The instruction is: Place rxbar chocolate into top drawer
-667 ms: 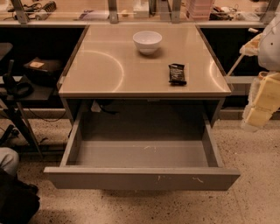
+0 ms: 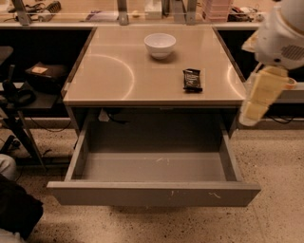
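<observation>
The rxbar chocolate [image 2: 192,79], a small black wrapped bar, lies flat on the right part of the table top [image 2: 114,71]. The top drawer [image 2: 154,192] is pulled wide open under the table, and its grey inside shows nothing in it. My gripper [image 2: 254,102], cream-coloured on a white arm, hangs pointing down off the table's right edge. It is to the right of the bar and a little nearer the front, apart from it and holding nothing that I can see.
A white bowl [image 2: 159,45] stands at the back middle of the table. A shelf with clutter [image 2: 142,9] runs behind. A dark stand with a black box [image 2: 40,76] is at the left, and a dark shape [image 2: 16,213] at the bottom left. The floor is speckled.
My arm and gripper have moved left, closer to the table's right edge. The bar, bowl and drawer have not moved.
</observation>
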Action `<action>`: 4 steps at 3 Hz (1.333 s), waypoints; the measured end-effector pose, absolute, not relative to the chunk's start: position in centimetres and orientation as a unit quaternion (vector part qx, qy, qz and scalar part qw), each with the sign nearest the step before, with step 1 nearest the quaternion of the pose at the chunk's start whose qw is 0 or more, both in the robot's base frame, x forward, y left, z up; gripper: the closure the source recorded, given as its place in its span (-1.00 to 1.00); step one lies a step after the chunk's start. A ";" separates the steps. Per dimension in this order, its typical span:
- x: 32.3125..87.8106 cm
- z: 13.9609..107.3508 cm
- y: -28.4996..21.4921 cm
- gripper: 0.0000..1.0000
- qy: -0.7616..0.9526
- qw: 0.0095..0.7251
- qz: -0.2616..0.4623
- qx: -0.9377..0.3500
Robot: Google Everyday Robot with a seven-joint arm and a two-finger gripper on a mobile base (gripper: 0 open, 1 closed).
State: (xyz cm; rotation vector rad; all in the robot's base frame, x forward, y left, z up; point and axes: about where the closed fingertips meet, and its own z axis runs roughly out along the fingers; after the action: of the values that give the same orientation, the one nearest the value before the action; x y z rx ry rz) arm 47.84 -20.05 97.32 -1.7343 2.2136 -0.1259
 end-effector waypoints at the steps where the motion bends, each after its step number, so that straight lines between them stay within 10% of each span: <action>1: 54.6 96.3 -15.9 -1.00 0.763 0.159 -0.049 -0.624; 4: 63.7 93.5 -3.5 -1.00 0.715 0.153 -0.031 -0.681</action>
State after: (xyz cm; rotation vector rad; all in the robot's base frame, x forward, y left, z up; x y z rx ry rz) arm 63.73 -3.55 93.48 -1.9545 2.0514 -0.0895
